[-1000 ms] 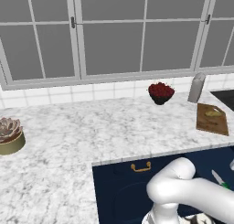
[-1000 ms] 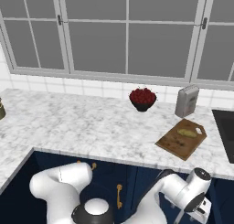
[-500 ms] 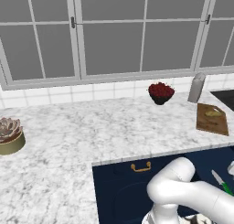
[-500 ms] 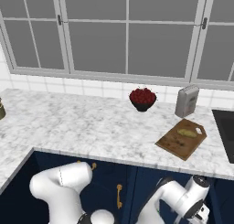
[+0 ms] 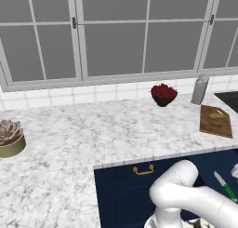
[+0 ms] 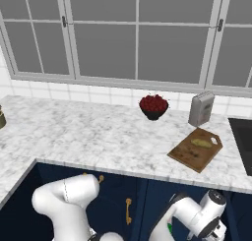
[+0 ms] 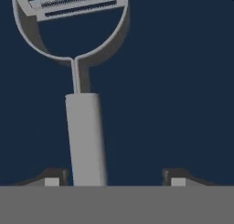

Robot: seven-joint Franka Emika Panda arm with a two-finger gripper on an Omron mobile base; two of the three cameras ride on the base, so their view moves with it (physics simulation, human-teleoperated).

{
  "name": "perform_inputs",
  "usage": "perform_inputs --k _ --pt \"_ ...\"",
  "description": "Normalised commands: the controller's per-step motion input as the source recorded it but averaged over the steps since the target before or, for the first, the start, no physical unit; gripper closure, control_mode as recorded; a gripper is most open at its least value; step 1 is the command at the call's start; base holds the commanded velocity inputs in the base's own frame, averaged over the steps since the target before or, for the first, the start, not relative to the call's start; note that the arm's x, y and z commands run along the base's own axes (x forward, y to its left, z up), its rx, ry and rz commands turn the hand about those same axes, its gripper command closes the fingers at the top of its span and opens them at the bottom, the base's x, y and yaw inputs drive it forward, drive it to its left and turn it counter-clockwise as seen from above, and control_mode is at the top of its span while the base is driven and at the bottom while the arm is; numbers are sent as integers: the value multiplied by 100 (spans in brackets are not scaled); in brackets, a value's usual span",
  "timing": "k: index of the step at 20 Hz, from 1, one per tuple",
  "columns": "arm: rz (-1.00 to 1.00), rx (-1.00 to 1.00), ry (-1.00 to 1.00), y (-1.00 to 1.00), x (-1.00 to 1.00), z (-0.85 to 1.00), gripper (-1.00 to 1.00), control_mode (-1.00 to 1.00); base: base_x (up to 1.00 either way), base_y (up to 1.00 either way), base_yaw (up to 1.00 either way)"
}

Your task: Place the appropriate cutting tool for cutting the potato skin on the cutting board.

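Reaching down before the navy cabinet front [image 5: 121,194], with the elbow sunk lower than half a second ago, the gripper [image 7: 112,178] stands wide with the grey peeler [image 7: 82,81] beside its 9 o'clock finger, ungrasped; the cutting board [image 6: 189,154] bearing the potato [image 6: 199,142] waits up on the counter.

A rendered home kitchen: marble-topped counter [image 5: 93,134] over navy cabinets [image 6: 113,195] with brass handles, white tiled backsplash [image 5: 83,94] beneath wide windows [image 6: 138,33], cutting board [image 6: 195,149] at the frame's right.
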Motion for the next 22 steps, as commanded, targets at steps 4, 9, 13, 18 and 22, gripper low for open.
perform_inputs --k 4,9,13,18,22 --pt "-3 -10 -9 0 -22 -28 100 -100 0 0 0" --pt "-4 -17 -9 0 -21 -38 100 -100 0 0 0" --pt "-1 -11 -12 0 -15 29 100 -100 0 0 0" --pt "0 -1 -3 22 -56 99 100 -100 0 0 0" --pt "0 0 0 15 -64 100 100 -100 0 0 0"
